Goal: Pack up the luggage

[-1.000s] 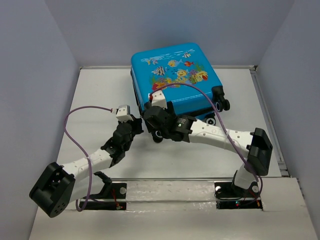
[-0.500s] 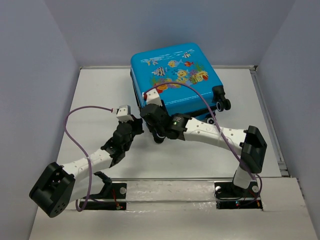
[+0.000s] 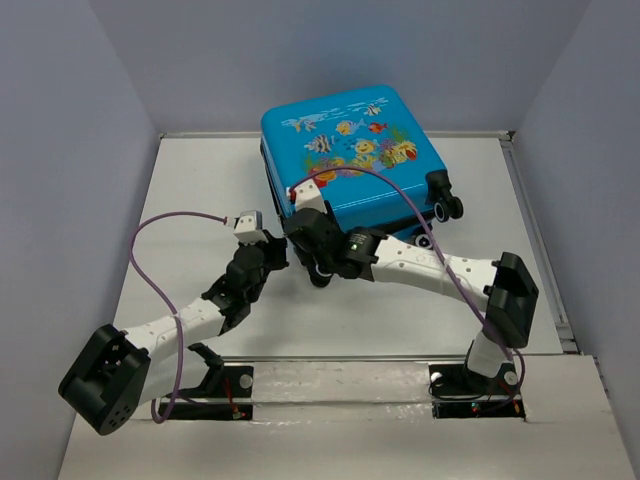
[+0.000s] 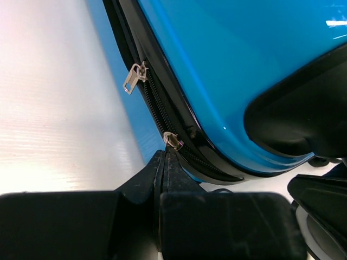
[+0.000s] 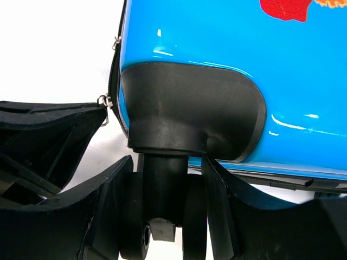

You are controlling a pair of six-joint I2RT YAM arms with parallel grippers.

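- Small bright blue hard-shell suitcase (image 3: 345,150), fish-and-coral print facing up: lies flat at the far middle of the white table (image 3: 190,190). The lid is down on the base and a black zip track runs round the rim.
- Left gripper (image 4: 165,156): jaws closed right up, with the tips pinching the small silver zip pull (image 4: 173,141) at the suitcase's near-left corner.
- Right gripper (image 5: 167,162): jaws part open, set either side of the black twin caster wheel (image 5: 162,222) at that same corner. They appear clamped on it, probably to steady the case.
- Second silver zip pull (image 4: 133,79): hangs free farther along the left side, apart from the pinched one.
- Risk, lost pull: the hold is at the very fingertips on a thin metal tab. A tug off the line of the track would likely pop it free.
- Risk, jam: the slider sits at the corner bend, where teeth bind most readily if the lid is not seated.
- Risk, case shifting: a caster can swivel, so the suitcase may pivot on the smooth table when the zip is drawn.
- Risk, contact: the two grippers work just beside each other, so a wide sweep could knock them together.
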